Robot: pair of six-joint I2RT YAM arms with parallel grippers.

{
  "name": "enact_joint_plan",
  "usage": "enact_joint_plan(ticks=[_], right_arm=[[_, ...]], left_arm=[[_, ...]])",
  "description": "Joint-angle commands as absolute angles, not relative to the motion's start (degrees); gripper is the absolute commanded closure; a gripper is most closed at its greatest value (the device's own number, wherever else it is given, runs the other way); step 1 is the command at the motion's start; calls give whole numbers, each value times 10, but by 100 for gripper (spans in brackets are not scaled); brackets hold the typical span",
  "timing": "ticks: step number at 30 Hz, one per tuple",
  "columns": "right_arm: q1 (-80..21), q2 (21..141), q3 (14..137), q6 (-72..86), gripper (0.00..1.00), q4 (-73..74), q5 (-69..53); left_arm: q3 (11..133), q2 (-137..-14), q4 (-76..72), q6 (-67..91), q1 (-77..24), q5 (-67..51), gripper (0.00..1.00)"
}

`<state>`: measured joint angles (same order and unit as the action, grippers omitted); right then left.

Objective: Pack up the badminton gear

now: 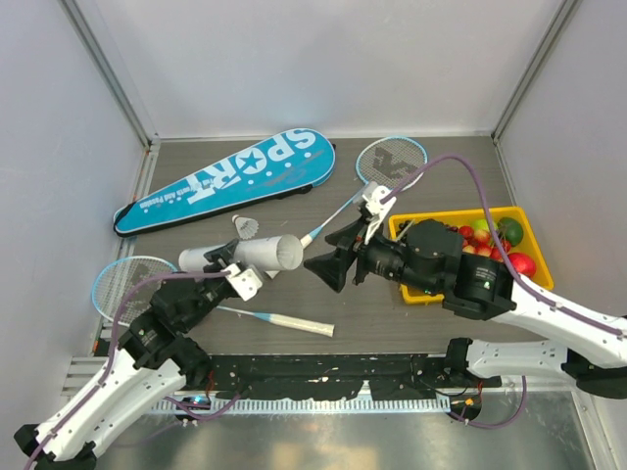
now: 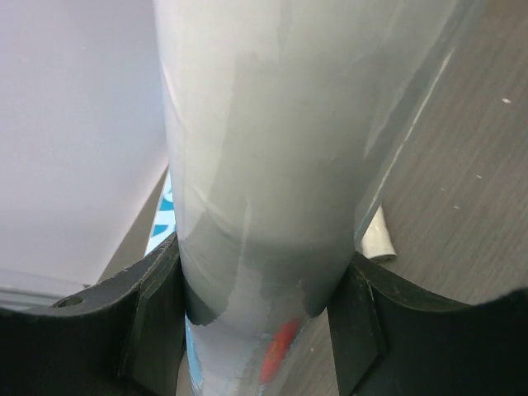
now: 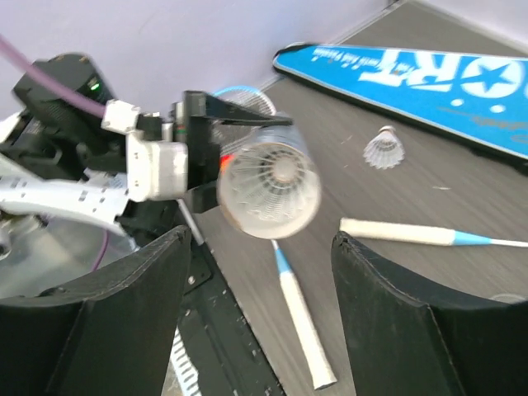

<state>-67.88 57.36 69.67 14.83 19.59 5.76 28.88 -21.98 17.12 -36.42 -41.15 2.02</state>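
My left gripper (image 1: 227, 264) is shut on the long white tube (image 1: 250, 256), holding it off the table; in the left wrist view the tube (image 2: 264, 165) fills the gap between both fingers. My right gripper (image 3: 260, 272) stands open and empty just in front of the tube's open end (image 3: 271, 188), where a shuttlecock (image 3: 276, 175) sits inside. A second shuttlecock (image 1: 246, 227) lies on the table below the blue SPORT bag (image 1: 225, 181). One racket (image 1: 392, 160) lies at the back right, the other racket (image 1: 127, 284) at the left with its handle (image 1: 294, 323) in front.
A yellow tray (image 1: 431, 296) of fruit stands at the right, partly under my right arm. White walls close the table on three sides. A black rail runs along the near edge (image 1: 323, 372).
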Motion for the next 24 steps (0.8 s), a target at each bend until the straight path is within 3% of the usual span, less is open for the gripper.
enact_joint_plan(ticks=[1, 3, 12, 24], right_arm=[[-677, 565, 682, 134, 27, 153, 160], [-659, 573, 672, 131, 27, 136, 188], [-514, 700, 619, 217, 30, -25, 106], [-492, 1000, 714, 467, 35, -159, 101]], left_arm=[[281, -176, 76, -368, -413, 68, 100], [270, -150, 55, -368, -413, 71, 100], [243, -68, 4, -373, -413, 83, 100], [231, -33, -33, -364, -413, 79, 100]])
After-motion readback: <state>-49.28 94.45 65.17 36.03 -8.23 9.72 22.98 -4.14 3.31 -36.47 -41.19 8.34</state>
